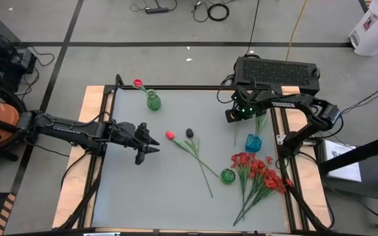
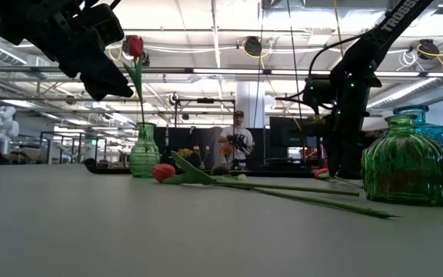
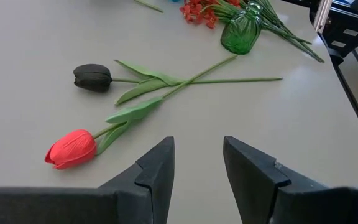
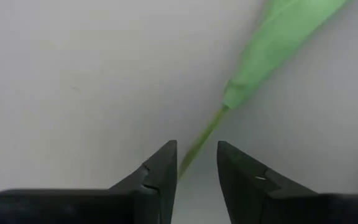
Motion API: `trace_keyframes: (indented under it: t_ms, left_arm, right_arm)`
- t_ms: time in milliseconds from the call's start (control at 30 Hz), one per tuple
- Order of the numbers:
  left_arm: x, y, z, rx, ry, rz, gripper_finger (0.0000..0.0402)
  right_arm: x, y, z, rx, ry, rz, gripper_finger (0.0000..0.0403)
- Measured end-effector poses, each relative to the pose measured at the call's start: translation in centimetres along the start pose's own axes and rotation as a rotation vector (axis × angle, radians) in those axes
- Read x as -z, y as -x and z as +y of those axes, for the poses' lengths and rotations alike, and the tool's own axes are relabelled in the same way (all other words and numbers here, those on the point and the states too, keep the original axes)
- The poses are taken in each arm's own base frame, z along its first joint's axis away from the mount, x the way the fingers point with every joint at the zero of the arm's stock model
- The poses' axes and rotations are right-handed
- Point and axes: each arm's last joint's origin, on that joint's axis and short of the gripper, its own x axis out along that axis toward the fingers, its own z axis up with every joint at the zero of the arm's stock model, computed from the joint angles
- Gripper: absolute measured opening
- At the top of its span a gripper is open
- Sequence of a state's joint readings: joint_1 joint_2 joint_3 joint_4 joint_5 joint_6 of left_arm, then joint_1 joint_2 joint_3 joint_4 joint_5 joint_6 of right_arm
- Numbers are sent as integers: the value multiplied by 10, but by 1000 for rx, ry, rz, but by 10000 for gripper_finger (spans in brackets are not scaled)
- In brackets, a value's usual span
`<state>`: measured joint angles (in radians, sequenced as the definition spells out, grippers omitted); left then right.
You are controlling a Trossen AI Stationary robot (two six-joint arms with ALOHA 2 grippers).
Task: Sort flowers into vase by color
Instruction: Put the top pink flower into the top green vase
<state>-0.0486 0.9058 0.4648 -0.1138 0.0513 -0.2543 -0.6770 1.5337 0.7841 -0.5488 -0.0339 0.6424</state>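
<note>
Left of centre in the high view: left gripper (image 1: 151, 145) hovering above the table (image 1: 143, 190), fingers parted, holding nothing. Just right of it, red tulip (image 1: 170, 136) and black tulip (image 1: 189, 133) lying flat side by side, buds nearest that gripper, stems crossing and running down-right toward the round green vase (image 1: 227, 176). Long axes diagonal, so probably a grab across the stem just behind the red bud, with the left arm clearly the closer one. Upper centre-left: tall green vase (image 1: 153, 101) already holding one red tulip. Upper right: right gripper (image 4: 195, 163) low over a green stem (image 4: 205, 135) and leaf, fingers apart, nothing clamped. Lower right: red blossom bunch (image 1: 262, 172) beside the blue vase (image 1: 253, 142).
</note>
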Motion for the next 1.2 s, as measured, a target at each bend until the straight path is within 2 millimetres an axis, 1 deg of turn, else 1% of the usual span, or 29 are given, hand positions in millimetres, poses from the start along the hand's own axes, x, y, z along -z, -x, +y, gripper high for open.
trace_keyframes:
  t_ms: [167, 400, 633, 700, 800, 1033, 1100, 1200]
  left_arm:
    - [0, 0, 0, 0, 0, 0, 144]
    - [0, 0, 0, 0, 0, 0, 144]
    - [0, 0, 0, 0, 1, 0, 144]
    - [0, 0, 0, 0, 1, 0, 144]
    - [0, 0, 0, 0, 1, 0, 144]
    - [0, 0, 0, 0, 1, 0, 144]
    - [0, 0, 0, 0, 1, 0, 144]
    - [0, 0, 0, 0, 3, 0, 144]
  right_arm:
    - [1, 0, 5, -9, 21, -18, 106]
    - [-1, -3, 5, -12, 27, -27, 114]
    - [-1, -27, 4, 39, 34, 50, 114]
    - [-1, -29, 4, 47, 45, 56, 114]
    - [0, -27, 4, 43, 50, 45, 114]
    - [0, -8, 5, -9, 67, -16, 113]
    - [0, -6, 5, -12, 68, -20, 106]
    - [0, -7, 4, -4, 68, -10, 83]
